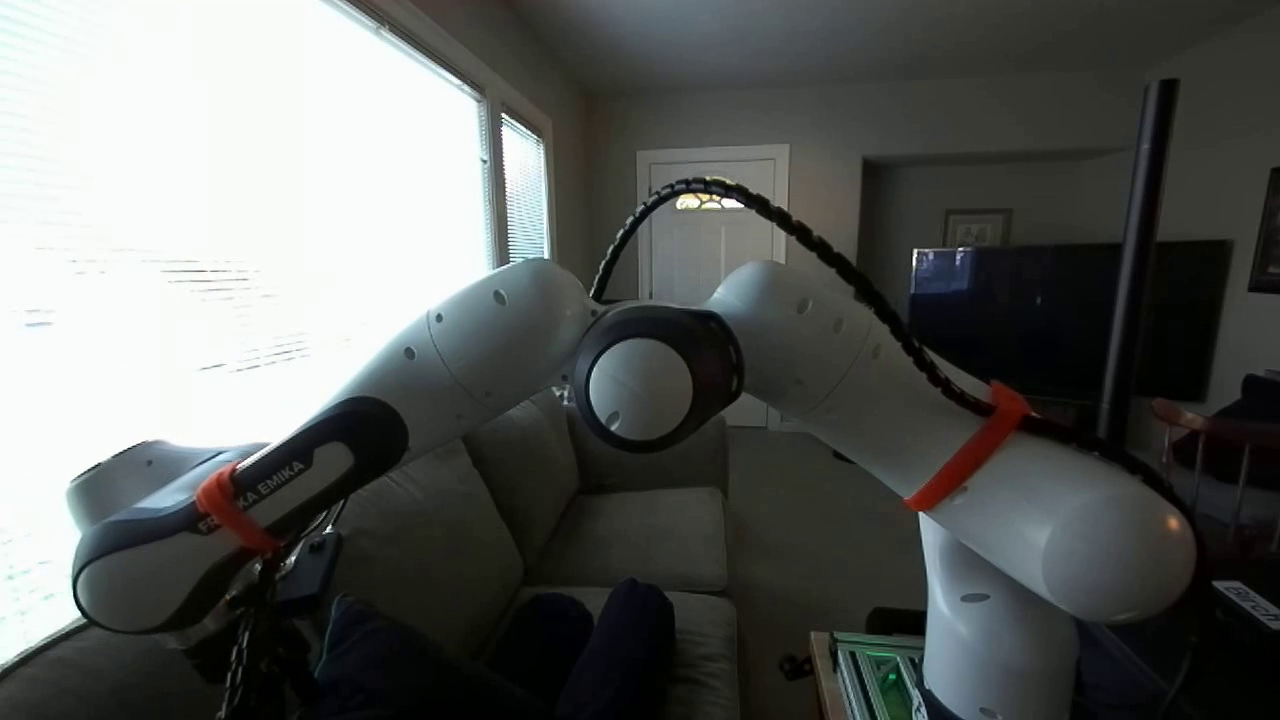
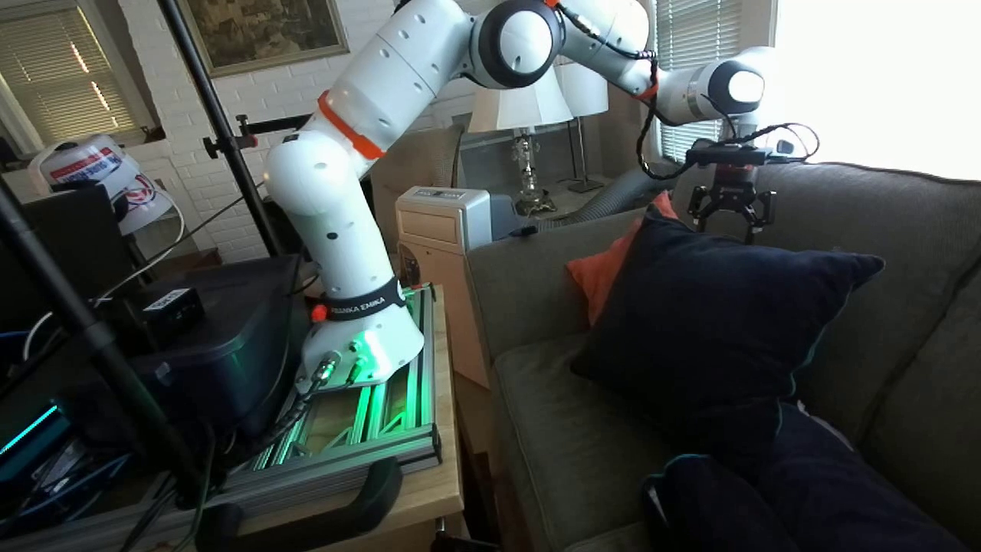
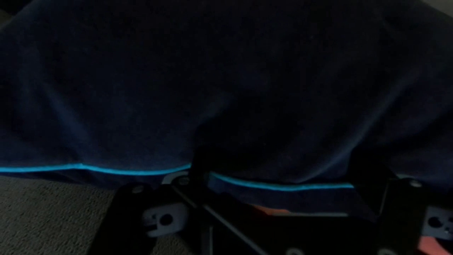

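Evidently, the grey sofa (image 2: 548, 406) is partly covered by the navy pillow (image 2: 705, 322), behind which, in an exterior view, an orange cushion (image 2: 602, 272) is half hidden. A grip on the pillow is judged to be in preparation, and the next move calls for its edge to be centred and firmly pinched. By the gripper (image 2: 728, 221), held at the pillow's upper edge, nothing is seen to be clasped: its fingers (image 3: 200, 170) are spread. In the wrist view, the pillow's turquoise piping (image 3: 283, 188) is seen across the gap between them; whether cloth is touched cannot be told.
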Robot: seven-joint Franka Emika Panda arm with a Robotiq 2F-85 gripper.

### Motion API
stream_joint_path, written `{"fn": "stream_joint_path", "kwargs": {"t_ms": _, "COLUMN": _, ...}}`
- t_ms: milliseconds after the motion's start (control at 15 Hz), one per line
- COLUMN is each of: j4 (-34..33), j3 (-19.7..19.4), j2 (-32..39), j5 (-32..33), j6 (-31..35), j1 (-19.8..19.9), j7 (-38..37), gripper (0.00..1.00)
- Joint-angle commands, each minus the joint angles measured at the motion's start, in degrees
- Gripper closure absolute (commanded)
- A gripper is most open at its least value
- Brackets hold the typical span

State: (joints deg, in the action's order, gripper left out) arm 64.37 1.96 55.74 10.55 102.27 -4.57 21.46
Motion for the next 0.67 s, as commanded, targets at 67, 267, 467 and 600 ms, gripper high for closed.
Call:
{"fn": "stream_joint_path", "kwargs": {"t_ms": 67, "j4": -0.3, "j3": 2.5, "j2": 2.0, "j5": -0.8, "j6": 5.4, "j1": 3.5, "j7": 7.3, "gripper": 0.0}}
{"fn": "stream_joint_path", "kwargs": {"t_ms": 267, "j4": 0.4, "j3": 5.6, "j2": 2.1, "j5": -2.8, "j6": 9.5, "j1": 6.4, "j7": 15.5, "gripper": 0.0}}
{"fn": "stream_joint_path", "kwargs": {"t_ms": 467, "j4": -0.4, "j3": 8.4, "j2": 2.7, "j5": -5.8, "j6": 10.4, "j1": 8.7, "j7": 23.7, "gripper": 0.0}}
{"fn": "stream_joint_path", "kwargs": {"t_ms": 600, "j4": -1.2, "j3": 9.1, "j2": 2.9, "j5": -6.8, "j6": 9.0, "j1": 9.0, "j7": 28.1, "gripper": 0.0}}
